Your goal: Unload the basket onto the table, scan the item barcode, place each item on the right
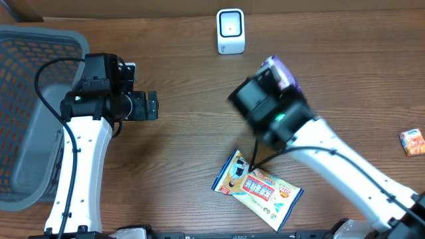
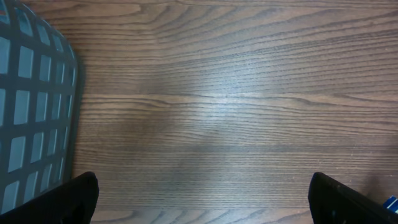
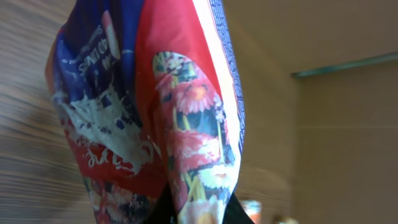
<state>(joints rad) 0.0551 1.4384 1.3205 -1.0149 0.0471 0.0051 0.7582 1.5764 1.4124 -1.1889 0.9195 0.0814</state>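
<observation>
My right gripper (image 1: 271, 74) is shut on a red and blue printed packet (image 1: 282, 70), held above the table in front of and to the right of the white scanner (image 1: 230, 30). In the right wrist view the packet (image 3: 155, 106) fills the left half, pinched at its lower edge by the right gripper (image 3: 199, 213). No barcode shows on the packet's visible side. My left gripper (image 1: 151, 105) hovers open over bare wood to the left. In its own view the left gripper (image 2: 205, 202) holds nothing, its dark fingertips (image 2: 74, 196) standing far apart.
A grey mesh basket (image 1: 40, 46) stands at the left edge, and the basket (image 2: 31, 106) also shows in the left wrist view. A second, yellow and blue packet (image 1: 257, 189) lies flat near the front. A small orange item (image 1: 412, 141) lies at the far right.
</observation>
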